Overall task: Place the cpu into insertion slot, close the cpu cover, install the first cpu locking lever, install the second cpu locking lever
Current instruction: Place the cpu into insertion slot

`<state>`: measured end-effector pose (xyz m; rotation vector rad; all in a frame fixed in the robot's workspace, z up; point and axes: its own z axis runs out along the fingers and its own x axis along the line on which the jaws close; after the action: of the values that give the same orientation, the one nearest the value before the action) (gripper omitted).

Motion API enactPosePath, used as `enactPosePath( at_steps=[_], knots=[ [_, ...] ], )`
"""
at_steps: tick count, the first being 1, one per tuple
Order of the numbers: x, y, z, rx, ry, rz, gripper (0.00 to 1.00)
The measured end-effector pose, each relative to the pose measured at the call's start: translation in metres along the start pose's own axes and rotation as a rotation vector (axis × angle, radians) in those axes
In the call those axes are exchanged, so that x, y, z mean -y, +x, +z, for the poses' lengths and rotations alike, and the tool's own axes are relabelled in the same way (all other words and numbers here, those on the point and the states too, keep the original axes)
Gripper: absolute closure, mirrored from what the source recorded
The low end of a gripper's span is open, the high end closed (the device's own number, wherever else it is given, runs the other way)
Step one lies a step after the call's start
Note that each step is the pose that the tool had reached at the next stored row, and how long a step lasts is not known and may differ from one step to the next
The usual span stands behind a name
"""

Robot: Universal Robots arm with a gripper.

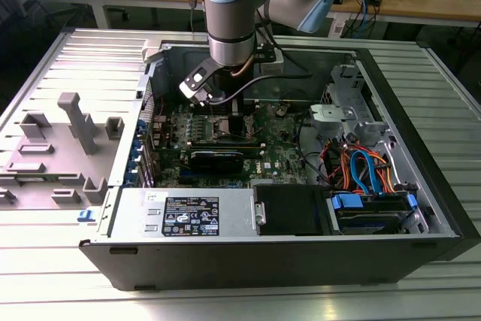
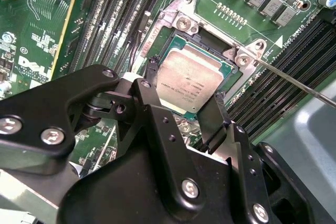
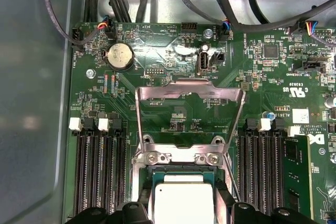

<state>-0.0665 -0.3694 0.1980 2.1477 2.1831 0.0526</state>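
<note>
**Exterior view.** The arm (image 1: 229,5) reaches down into the open computer case (image 1: 301,238) on the desk (image 1: 45,276). The claw (image 1: 229,119) hangs low over the far part of the board, near the exterior view's middle.

**Second wrist view.** The claw (image 2: 185,87) is narrowed onto the cpu (image 2: 191,74), with one finger against each of two opposite edges. The cpu lies inside the insertion slot (image 2: 207,36), flat, with its metal top up. It looks seated, though the corner beside one finger is shadowed, so you cannot be sure it is fully down. One locking lever (image 2: 294,81) is swung out, away from the socket.

To do this step well:
- Keep the chip level.
- Apply no sideways drag and no downward force.
- Check that all four edges sit within the dark rim before you ease the grip.

**First wrist view.** The cpu cover (image 3: 189,83) stands raised on the far side of the socket, well apart from the chip, so nothing fouls the placement. The cpu (image 3: 184,198) is slightly rectangular and so has a long axis. Its edges run parallel and square to the memory slots (image 3: 97,171) that flank it, matching the socket's own sides.
</note>
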Motion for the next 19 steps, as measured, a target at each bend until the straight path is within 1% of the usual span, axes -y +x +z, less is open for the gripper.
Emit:
enactPosePath(
  at_steps=[3,7,8,9,10,14,16,19],
  knots=[
    [0.0,0.0001,0.0013,0.0001,0.0,0.002,0.45],
    [-0.0001,0.0001,0.001,-0.0003,-0.0003,0.003,0.45],
    [-0.0003,0.0002,-0.0003,-0.0013,-0.0009,0.003,0.45],
    [-0.0005,0.0002,-0.0027,-0.0009,-0.0006,0.003,0.45],
    [-0.0004,0.0,-0.0036,-0.0004,-0.0002,0.003,0.45],
    [-0.0003,0.0001,-0.0024,-0.0007,0.0,0.009,0.45],
    [-0.0002,0.0001,-0.0008,-0.0033,0.0002,0.014,0.45],
    [-0.0002,0.0004,0.0002,-0.0036,0.0004,0.016,0.45]
  ],
)
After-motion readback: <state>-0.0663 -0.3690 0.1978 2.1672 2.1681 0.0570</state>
